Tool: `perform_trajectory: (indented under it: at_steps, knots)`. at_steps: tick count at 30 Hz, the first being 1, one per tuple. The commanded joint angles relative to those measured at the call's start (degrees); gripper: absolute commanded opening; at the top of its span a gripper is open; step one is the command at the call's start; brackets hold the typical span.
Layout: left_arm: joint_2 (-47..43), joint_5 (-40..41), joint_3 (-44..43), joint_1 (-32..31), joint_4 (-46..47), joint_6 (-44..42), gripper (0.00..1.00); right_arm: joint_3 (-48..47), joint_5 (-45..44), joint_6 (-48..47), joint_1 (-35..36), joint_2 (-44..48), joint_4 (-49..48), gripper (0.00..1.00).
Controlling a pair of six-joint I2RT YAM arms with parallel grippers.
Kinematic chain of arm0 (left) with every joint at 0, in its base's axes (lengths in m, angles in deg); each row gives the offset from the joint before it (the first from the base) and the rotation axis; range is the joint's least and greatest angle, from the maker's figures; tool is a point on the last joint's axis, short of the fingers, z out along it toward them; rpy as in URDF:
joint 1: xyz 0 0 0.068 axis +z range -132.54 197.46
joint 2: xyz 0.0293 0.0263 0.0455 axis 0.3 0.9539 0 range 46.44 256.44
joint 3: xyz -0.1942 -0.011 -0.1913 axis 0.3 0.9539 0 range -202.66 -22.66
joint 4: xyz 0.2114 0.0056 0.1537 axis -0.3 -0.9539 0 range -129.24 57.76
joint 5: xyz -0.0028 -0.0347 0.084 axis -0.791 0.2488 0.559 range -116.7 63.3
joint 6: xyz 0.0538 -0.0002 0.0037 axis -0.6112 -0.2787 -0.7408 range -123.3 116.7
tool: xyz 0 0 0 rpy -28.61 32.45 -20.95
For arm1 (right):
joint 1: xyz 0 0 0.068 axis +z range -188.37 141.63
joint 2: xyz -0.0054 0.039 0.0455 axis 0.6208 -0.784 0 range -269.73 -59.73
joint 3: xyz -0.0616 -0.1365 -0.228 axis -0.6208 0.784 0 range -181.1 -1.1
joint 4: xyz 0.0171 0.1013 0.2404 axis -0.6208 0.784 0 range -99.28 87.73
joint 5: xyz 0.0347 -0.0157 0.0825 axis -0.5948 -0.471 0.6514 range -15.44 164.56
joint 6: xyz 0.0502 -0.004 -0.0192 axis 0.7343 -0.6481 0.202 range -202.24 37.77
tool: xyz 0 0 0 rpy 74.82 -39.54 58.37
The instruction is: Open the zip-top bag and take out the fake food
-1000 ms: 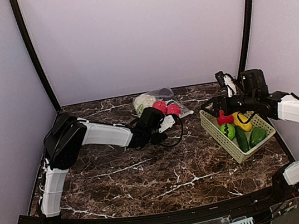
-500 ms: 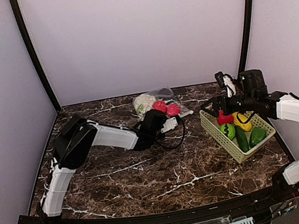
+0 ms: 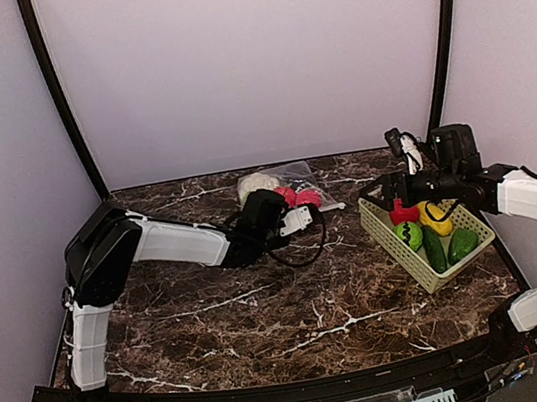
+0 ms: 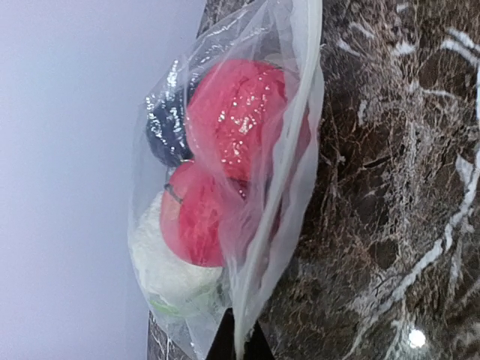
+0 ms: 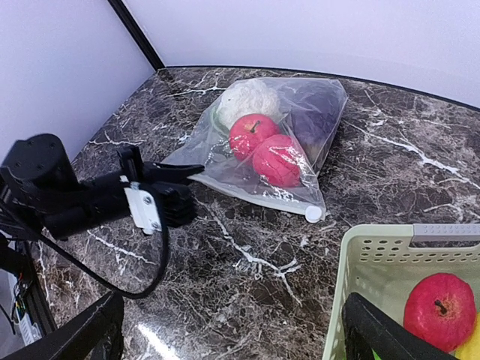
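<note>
left gripper (image 5: pixel 191 174): open a sec ago, now clamped on edge of clear dotted plastic zip-top bag (image 5: pixel 296 196)
right gripper (image 3: pixel 395 190): jaws wide, empty

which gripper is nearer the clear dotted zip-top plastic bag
Left. The left gripper is shut on the edge of the clear zip-top bag; the right gripper hangs open over the light-green lattice basket, well apart from it.

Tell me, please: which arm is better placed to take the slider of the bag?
Right. The right gripper is open and free, and the white slider lies at the zip-top bag's end nearer to it. The left gripper is shut on the opposite corner, anchoring the bag.
</note>
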Motion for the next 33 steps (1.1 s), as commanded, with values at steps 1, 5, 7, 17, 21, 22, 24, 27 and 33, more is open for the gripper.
perform_trajectory:
  at_steps: [1, 5, 7, 17, 21, 22, 24, 27, 33]
  knots:
    - [-12.37, -5.76, 3.20, -0.45, -5.68, 5.11, 0.01, -0.91, 4.13, -2.10, -0.29, 2.16, -1.30, 0.99]
    - [-18.72, -10.33, 4.45, -0.31, -13.27, 7.85, 0.01, -0.38, 6.45, -3.22, 0.36, 4.13, -1.87, 0.99]
    - [-21.41, -13.23, 4.54, -0.05, -16.93, 9.15, 0.01, 0.08, 6.68, -4.23, 1.54, 5.66, -2.35, 0.99]
    - [-36.74, -27.47, 8.72, 1.36, -27.60, 12.54, 0.01, 1.84, 13.18, -7.61, 7.10, 11.00, -3.27, 0.96]
    - [-39.82, -33.62, 6.05, 2.24, -34.60, 14.86, 0.01, 2.96, 13.72, -8.92, 9.83, 13.89, -3.51, 0.92]
    - [-39.98, -33.97, 5.28, 2.26, -37.50, 15.20, 0.01, 3.32, 14.23, -9.08, 10.31, 14.50, -3.91, 0.90]
    - [-40.00, -35.13, 3.04, 2.27, -41.48, 16.10, 0.01, 4.54, 15.24, -9.30, 11.47, 15.55, -5.87, 0.86]
    - [-40.58, -36.97, 1.18, 2.33, -44.52, 18.19, 0.01, 6.77, 16.33, -8.94, 13.01, 16.51, -9.79, 0.81]
    - [-39.32, -37.06, -1.95, 2.36, -48.22, 22.35, 0.01, 12.09, 15.08, -4.80, 18.52, 16.96, -19.47, 0.73]
